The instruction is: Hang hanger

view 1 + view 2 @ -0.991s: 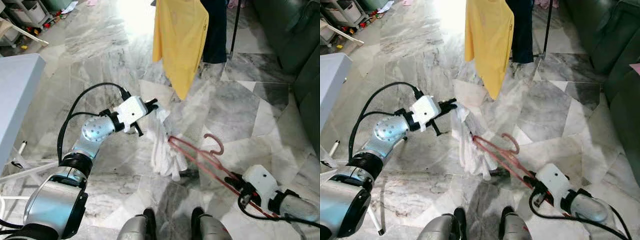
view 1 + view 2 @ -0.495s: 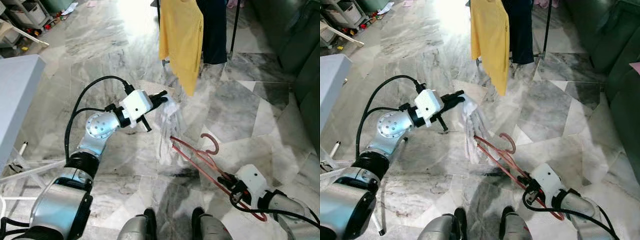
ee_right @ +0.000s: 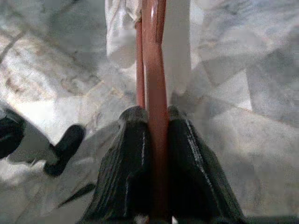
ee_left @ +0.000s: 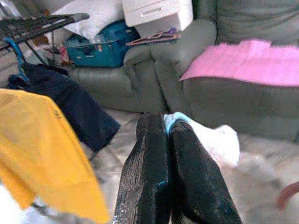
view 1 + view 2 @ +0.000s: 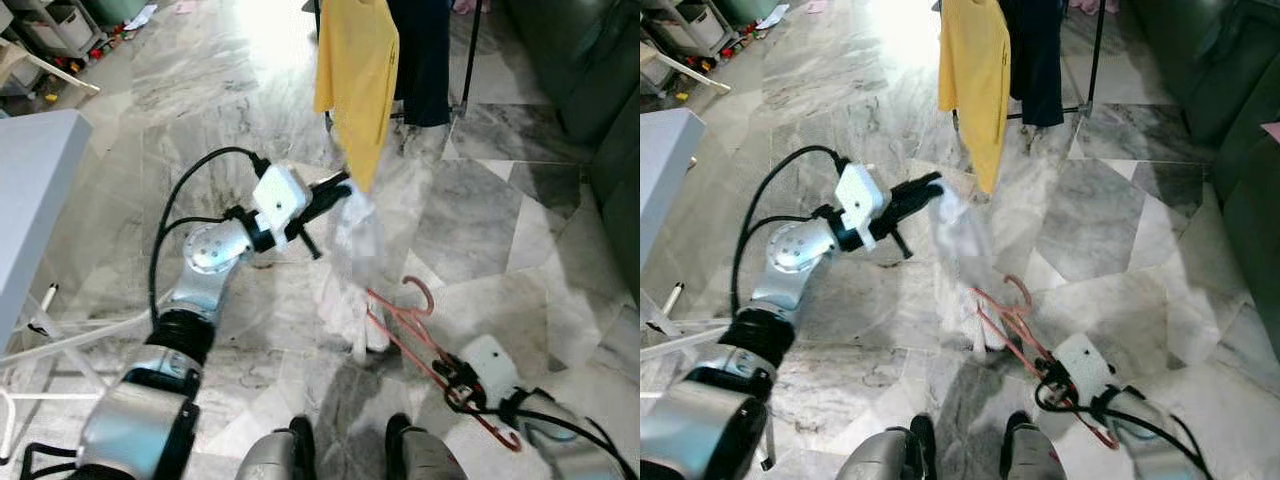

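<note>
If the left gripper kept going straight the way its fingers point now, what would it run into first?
Probably the sofa beyond the left gripper, which is shut on the white garment. The wrist view suggests the sofa straight ahead; depth is unclear.

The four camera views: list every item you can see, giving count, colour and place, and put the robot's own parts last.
Hanger: one, red, low over the floor, clamped at one end by the right gripper.
White garment: one, white, hanging between the left gripper and the hanger.
Yellow shirt: one, yellow, hanging on the rack ahead.
Dark garment: one, navy, hanging beside the yellow shirt.
Sofa: one, grey-green, to the robot's right.
Pink cloth: one, pink, lying on the sofa.
Table: one, pale grey, on the robot's left.
Left gripper: black fingers, pinching the white garment's top.
Right gripper: black fingers, closed on the hanger.
</note>
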### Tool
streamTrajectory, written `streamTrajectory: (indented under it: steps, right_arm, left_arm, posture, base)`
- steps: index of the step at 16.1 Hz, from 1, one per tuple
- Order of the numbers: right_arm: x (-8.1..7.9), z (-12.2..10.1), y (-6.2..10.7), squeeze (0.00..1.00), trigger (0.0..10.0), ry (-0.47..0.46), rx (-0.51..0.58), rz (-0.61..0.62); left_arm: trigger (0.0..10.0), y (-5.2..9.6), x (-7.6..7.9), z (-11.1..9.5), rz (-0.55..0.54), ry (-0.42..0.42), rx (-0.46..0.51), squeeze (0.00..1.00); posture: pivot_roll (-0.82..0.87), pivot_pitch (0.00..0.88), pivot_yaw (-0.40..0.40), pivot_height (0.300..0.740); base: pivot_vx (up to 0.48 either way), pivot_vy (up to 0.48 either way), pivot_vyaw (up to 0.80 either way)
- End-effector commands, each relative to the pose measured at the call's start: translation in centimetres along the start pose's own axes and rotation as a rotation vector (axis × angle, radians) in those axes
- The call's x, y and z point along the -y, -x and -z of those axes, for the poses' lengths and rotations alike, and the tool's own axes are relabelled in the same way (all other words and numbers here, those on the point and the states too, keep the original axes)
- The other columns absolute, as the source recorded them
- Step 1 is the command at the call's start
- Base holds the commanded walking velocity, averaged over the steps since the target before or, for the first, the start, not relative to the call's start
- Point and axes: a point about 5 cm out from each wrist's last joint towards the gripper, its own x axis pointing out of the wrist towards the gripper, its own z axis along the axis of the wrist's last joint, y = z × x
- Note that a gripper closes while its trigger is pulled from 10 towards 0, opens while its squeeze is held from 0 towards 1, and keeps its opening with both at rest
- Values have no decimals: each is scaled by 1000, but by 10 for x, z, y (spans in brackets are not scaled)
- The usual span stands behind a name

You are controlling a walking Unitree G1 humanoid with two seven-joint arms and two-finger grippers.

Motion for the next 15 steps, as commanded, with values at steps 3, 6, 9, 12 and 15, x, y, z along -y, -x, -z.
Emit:
streamTrajectory:
  steps: [3,6,9,12,15]
  right_arm:
    - [1,-16,-9,0,10000,-27,93,64]
    - [9,-38,-16,0,10000,-39,185,110]
    - [5,-6,-8,0,10000,-139,91,119]
    - [-4,33,11,0,10000,-228,-20,150]
    - [-13,61,26,0,10000,-277,-115,157]
  left_arm:
    - [10000,2,11,0,42,48,9,0]
    - [10000,6,28,7,70,97,-13,0]
    - [10000,7,22,6,4,118,-14,0]
    - [10000,5,0,-1,-133,228,15,0]
    - [10000,4,-15,-2,-229,283,19,0]
  posture:
    - [-172,269,177,740]
    - [-179,266,174,740]
    - [-181,260,157,740]
    - [-186,263,156,740]
    - [-200,273,164,740]
  base:
    - [0,0,0]
    - [0,0,0]
    - [0,0,0]
    - [0,0,0]
    - [0,0,0]
